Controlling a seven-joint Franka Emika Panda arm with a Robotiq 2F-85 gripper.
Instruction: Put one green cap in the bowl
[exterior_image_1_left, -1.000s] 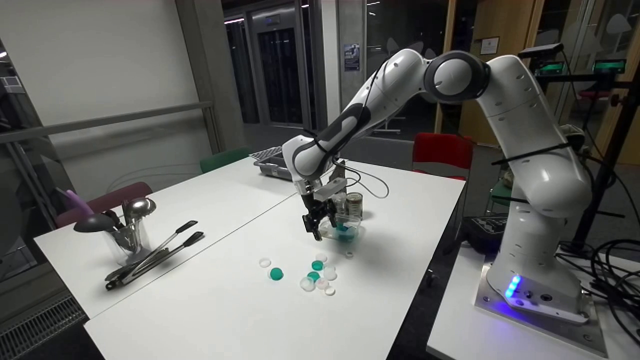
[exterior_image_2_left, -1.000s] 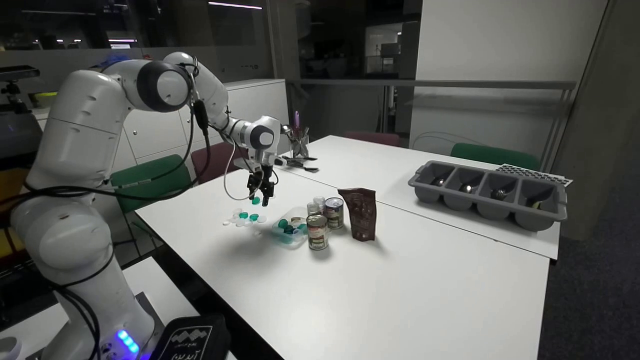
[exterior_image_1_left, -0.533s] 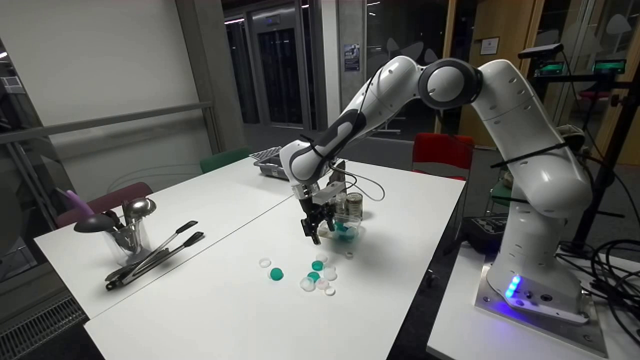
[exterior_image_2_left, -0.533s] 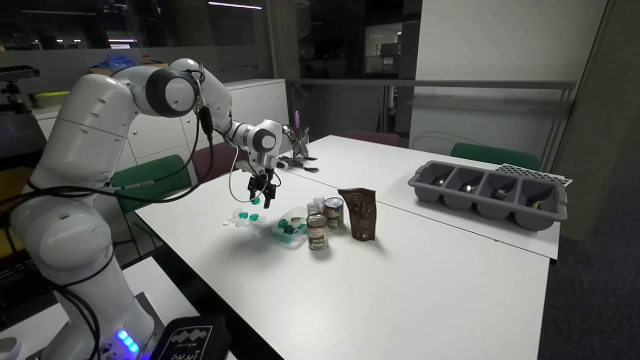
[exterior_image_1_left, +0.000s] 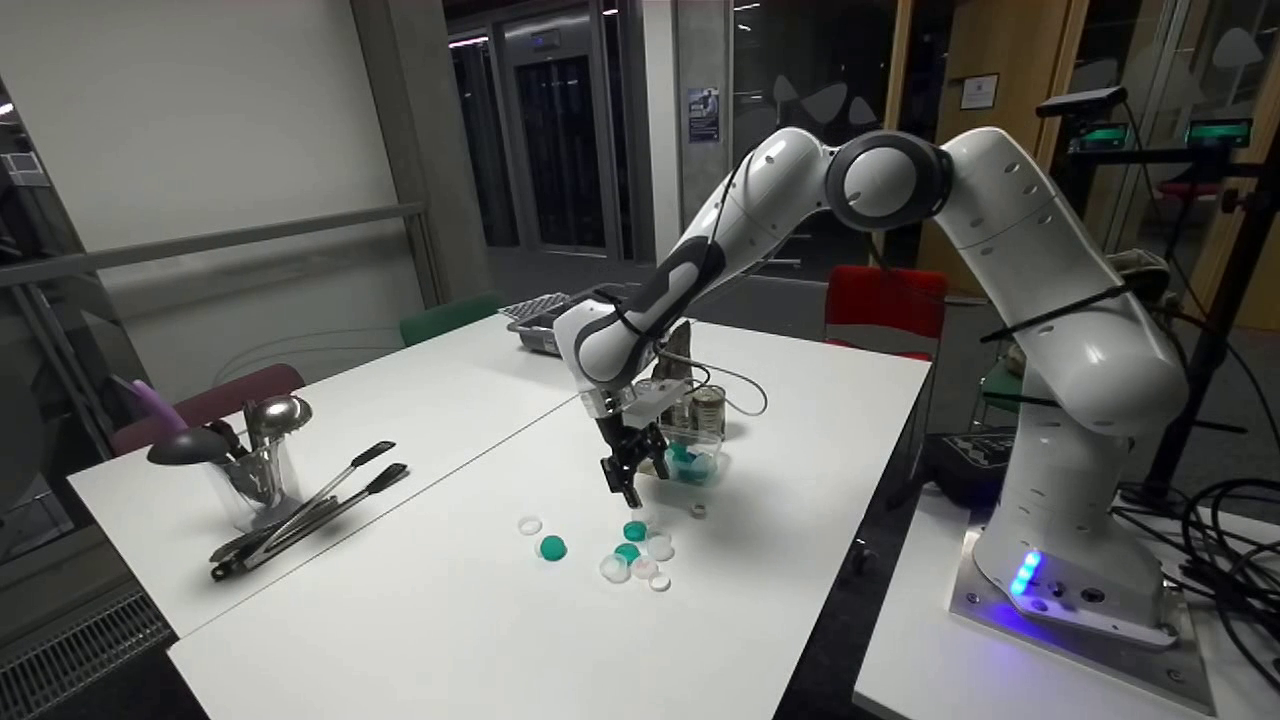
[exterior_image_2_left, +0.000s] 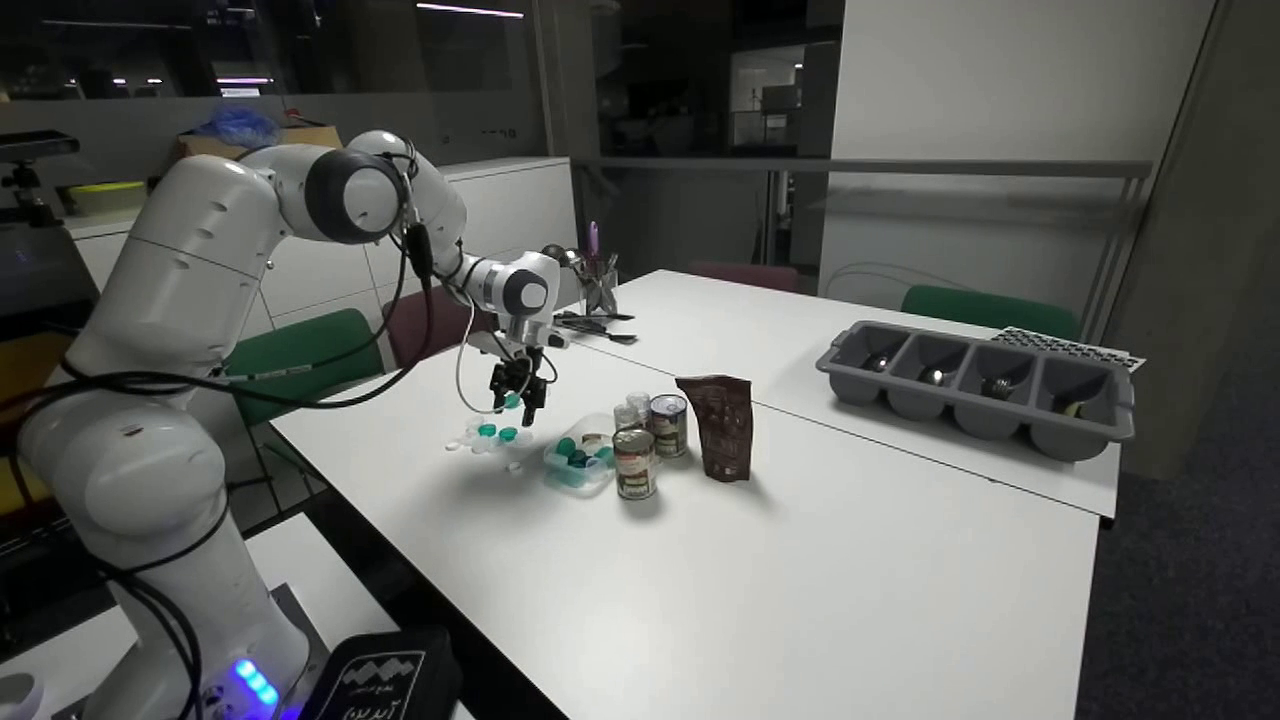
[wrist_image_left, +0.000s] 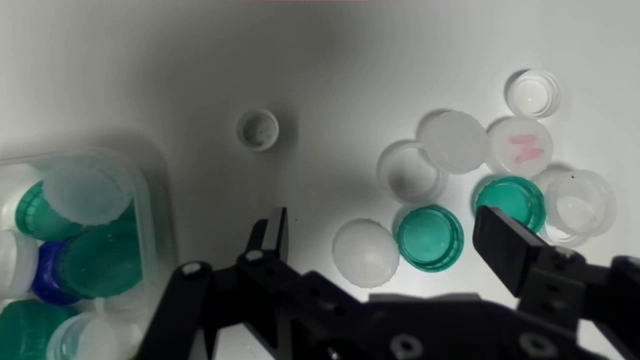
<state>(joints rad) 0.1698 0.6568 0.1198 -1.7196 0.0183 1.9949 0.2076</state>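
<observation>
The step in hand looks like the approach: the gripper hangs over the table with its fingers spread wide and no cap in its hold. In the wrist view a green cap sits in the gap, right of its middle; I take that one to be the target. A milky-white cap lies at its left edge, touching or all but, and falls inside the gap too. Another green cap is partly covered by the right finger. A third green cap lies apart, left of the gripper and nearer in an exterior view.

The bowl is at the left of the wrist view, well apart from the target, with mixed caps in it; in an exterior view a tin stands just beside it.

How much height is left under the fingertips is hard to judge from these angles. The next move calls for centring on the target, finding room for both tips among its neighbours, then a straight descent and a gentle close. The white cap could get pinched along with it. After that, lift above the bowl's rim and release inside.
</observation>
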